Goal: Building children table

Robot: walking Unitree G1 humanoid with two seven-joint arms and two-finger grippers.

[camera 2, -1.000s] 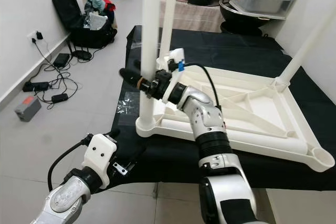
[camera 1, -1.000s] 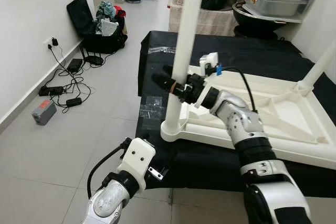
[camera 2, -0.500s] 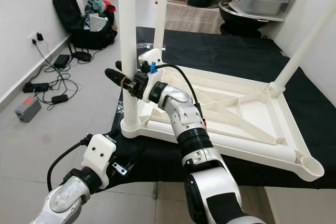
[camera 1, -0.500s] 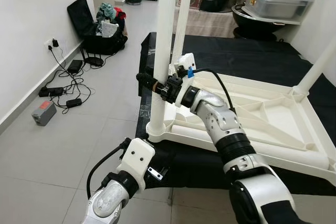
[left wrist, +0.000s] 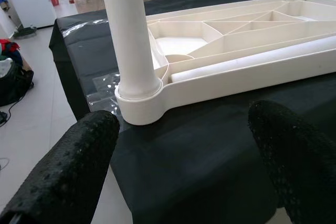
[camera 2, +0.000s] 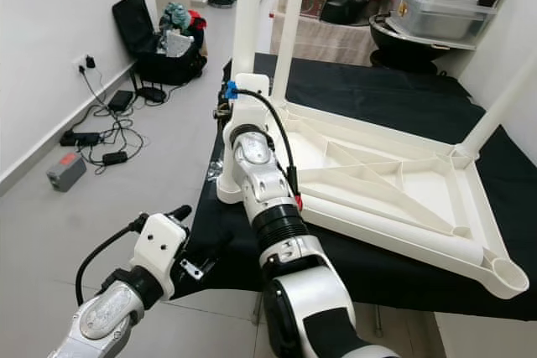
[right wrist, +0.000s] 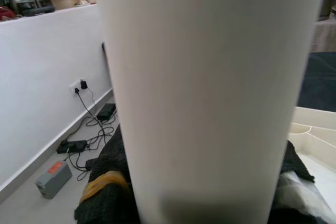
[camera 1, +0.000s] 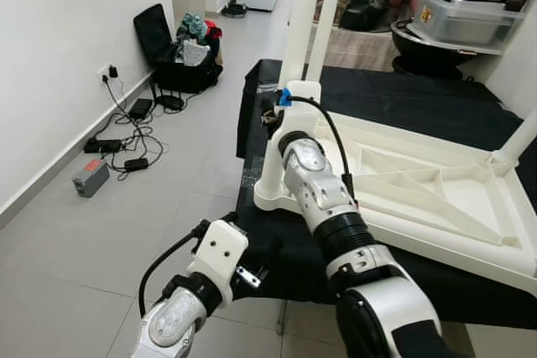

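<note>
There, the right tool (right wrist: 210,203) clamped round the white leg (camera 1: 295,81) of the upturned children's table (camera 2: 394,182). Left tool (left wrist: 178,166) hung spread apart, near the black-draped tabletop's (left wrist: 199,156) edge.

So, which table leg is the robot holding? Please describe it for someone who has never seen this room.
Find the white table top lying upside down on the black cloth. Go to its corner closest to the wall with the cables. The leg standing upright in that corner is the one: unlike the other legs, the right hand is clamped around it.
</note>
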